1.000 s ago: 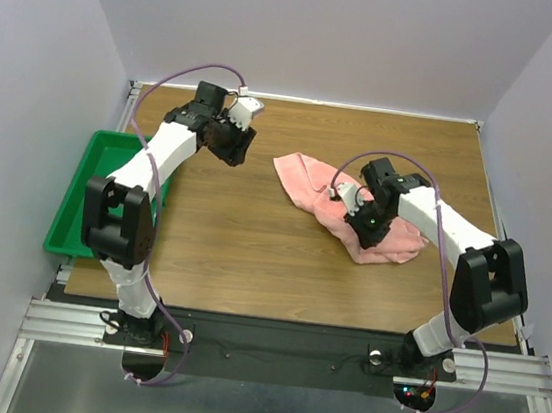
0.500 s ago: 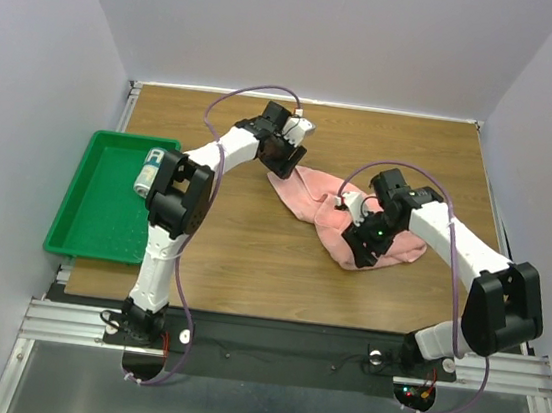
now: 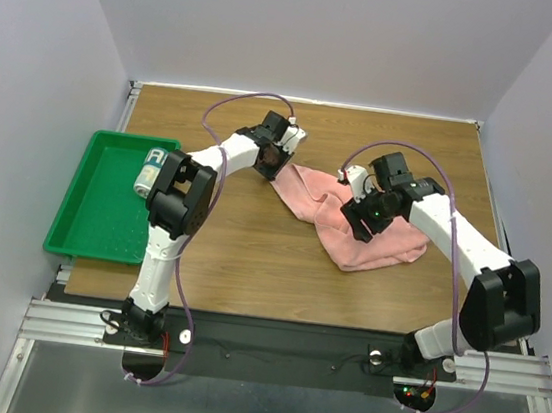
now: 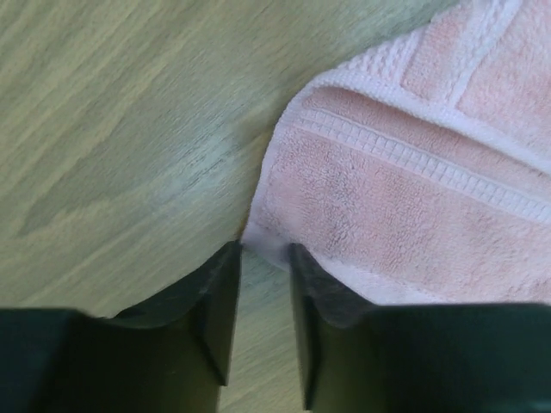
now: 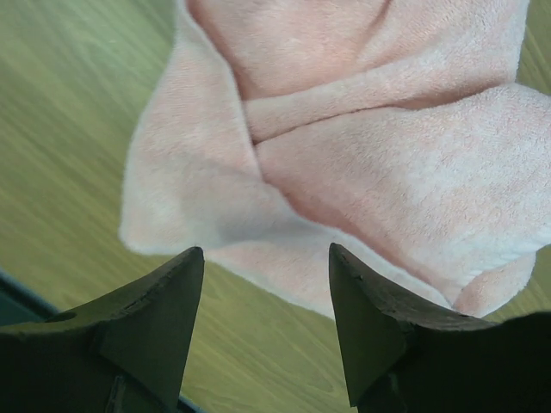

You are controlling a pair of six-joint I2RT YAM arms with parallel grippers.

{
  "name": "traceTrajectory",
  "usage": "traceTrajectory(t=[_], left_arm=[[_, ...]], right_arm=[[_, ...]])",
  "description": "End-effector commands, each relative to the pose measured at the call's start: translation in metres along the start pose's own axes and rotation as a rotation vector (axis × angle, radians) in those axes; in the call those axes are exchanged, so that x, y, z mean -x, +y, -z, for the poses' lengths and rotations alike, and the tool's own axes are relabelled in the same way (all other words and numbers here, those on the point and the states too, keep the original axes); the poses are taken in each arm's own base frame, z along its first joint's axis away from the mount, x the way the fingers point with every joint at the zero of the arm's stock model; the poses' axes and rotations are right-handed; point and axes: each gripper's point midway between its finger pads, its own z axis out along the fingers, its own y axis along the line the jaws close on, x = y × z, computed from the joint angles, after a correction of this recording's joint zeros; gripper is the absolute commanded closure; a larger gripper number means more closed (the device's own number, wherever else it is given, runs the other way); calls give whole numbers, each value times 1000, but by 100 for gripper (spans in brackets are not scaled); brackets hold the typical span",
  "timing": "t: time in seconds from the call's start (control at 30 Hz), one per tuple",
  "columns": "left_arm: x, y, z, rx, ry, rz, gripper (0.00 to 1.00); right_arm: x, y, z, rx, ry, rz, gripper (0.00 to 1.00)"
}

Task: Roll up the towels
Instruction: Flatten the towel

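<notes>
Pink towel (image 3: 376, 251) rumpled, left hand (image 4: 264, 249) at corner

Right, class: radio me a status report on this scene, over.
Left hand at corner of pink towel, grip unclear. Right hand open over it, empty. Towel crumpled, not rolled. Green tray off left, nothing blocking.

Robotics laboratory test cell. Indicators: a wood-grain table (image 3: 239, 262) enclosed by plain pale walls (image 3: 32, 56) on the left, far and right sides. An aluminium extrusion frame (image 3: 65, 322) along the near edge carries the cabled left arm (image 3: 167, 215) and right arm (image 3: 458, 244). A green plastic tray (image 3: 94, 214) sits at the left.
</notes>
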Motion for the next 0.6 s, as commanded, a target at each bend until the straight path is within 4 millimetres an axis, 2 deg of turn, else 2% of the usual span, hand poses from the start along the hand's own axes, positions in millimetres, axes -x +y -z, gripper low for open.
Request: traceTrajectory(t=[0.0,0.03,0.13,0.2,0.27,0.37,0.4,0.43,0.5,0.57], left_arm=[[-1,-2,-7,17,10,-2,70],[-5,-3,-10,15,23,2,81],[-9,-6,-14,-3,41,-2,93],[-9,-7,-14,-10,40,-2,100],[-10,-7,-14,-17,40,-1,100],[-5,-1,-8,-29,20,17,100],[-2,5,-3,-28,14,32,100],[-2,9,-1,-31,11,44,100],[3,26,11,-15,-9,66,100],[0,38,21,7,-8,67,100]], right_arm=[[24,-32,-6,-119,-45,4,35],[23,-33,-12,-110,-32,9,35],[35,-31,-19,-68,-45,5,34],[35,-24,-23,-25,-47,-7,34],[31,-14,-29,34,-29,-19,37],[17,-5,-28,80,27,-5,64],[16,-5,-26,83,26,2,80],[17,-6,-21,83,11,3,88],[18,-8,-15,74,3,5,99],[22,-14,-8,67,-21,2,99]])
